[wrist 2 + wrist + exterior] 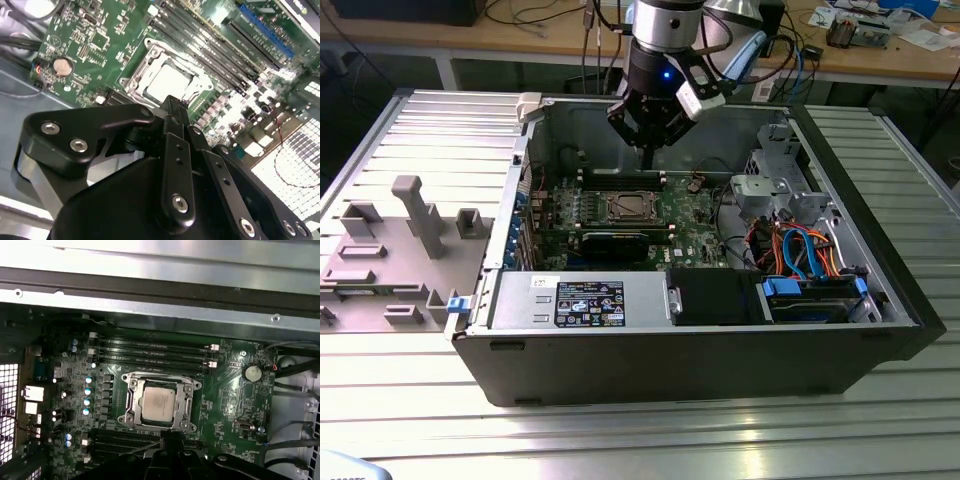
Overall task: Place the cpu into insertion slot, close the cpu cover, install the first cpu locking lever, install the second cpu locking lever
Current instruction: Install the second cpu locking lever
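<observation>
ribbed metal counter (410, 420) carries an open computer case (700, 350); black tool (650, 148), fingers narrow and empty, hovers above the silvery-grey cpu (159, 406) seated under its metal cover (131, 402); a slanted descent could scrape the board.

The cpu (158, 405), a silvery-grey square, sits flat in the slot (131, 390), just below centre in the first wrist view. The cover (186, 401), a thin metal frame, lies closed around it, chip top showing through the cut-out. In the exterior view the cpu (629, 207) sits mid-frame, slightly above centre.
</observation>
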`<state>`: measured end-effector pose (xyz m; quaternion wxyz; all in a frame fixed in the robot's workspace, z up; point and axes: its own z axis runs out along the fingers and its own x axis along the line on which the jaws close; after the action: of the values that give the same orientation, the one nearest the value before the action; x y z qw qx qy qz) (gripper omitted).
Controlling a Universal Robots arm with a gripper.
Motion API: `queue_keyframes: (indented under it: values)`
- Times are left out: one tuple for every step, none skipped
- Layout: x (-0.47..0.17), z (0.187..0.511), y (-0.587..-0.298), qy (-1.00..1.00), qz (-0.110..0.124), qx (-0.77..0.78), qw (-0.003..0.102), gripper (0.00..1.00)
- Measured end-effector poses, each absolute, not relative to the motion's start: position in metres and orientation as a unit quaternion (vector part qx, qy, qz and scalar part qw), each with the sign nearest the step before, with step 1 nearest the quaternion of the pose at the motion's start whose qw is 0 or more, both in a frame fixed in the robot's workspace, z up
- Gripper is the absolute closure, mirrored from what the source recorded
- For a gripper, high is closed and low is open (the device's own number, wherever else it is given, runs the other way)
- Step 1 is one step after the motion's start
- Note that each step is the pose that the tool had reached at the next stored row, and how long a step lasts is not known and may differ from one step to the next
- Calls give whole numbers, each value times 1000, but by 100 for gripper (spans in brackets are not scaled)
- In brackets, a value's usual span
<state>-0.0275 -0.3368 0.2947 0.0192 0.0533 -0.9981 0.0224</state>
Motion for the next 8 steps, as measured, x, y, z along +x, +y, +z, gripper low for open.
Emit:
queue_keyframes:
  values:
    - [-28, 295, -340, -998, 22, 53, 19, 89]
    - [-28, 294, -342, -998, 22, 53, 19, 89]
    - [-28, 294, -346, -998, 20, 53, 19, 89]
    - [-28, 294, -349, -998, 19, 53, 19, 89]
    - [-29, 294, -352, -998, 15, 53, 19, 89]
    - [-29, 294, -354, -998, 12, 54, 19, 89]
    - [-29, 294, -357, -998, 9, 54, 18, 89]
    - [-29, 294, -358, -998, 8, 54, 18, 89]
